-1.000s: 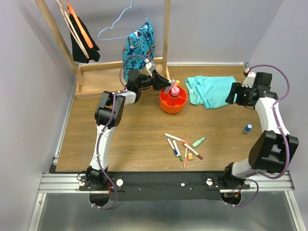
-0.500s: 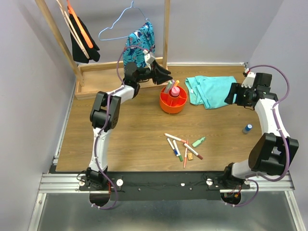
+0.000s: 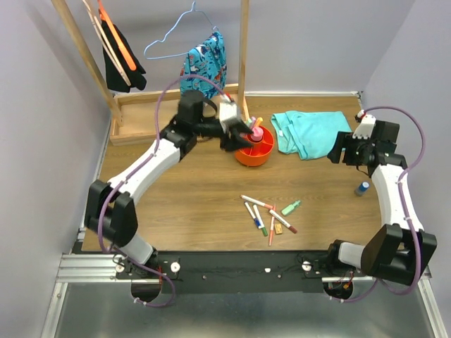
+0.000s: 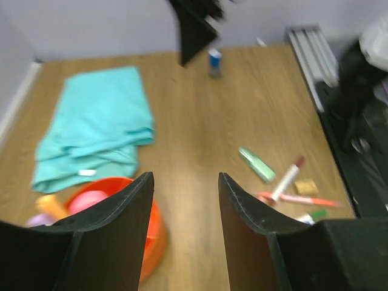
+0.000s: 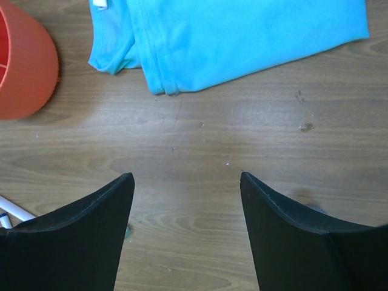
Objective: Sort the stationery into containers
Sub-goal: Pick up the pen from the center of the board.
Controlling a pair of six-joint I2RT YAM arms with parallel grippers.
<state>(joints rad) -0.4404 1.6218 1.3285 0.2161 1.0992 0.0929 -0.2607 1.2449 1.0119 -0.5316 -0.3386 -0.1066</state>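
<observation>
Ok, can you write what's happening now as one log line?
left gripper: open, empty, by bowl | right gripper: open, empty | pens: on table

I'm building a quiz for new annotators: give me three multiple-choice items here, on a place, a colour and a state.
1. Where is the blue-capped bottle? A on the cloth; B on the rack; C on the bare table.
2. What colour is the bowl? A orange-red; B blue; C white.
3. The left gripper is: A shut on a pen; B open, empty; C out of view.
C: it stands on wood at the right. A: the top view shows orange-red. B: its jaws stand apart, nothing between.
</observation>
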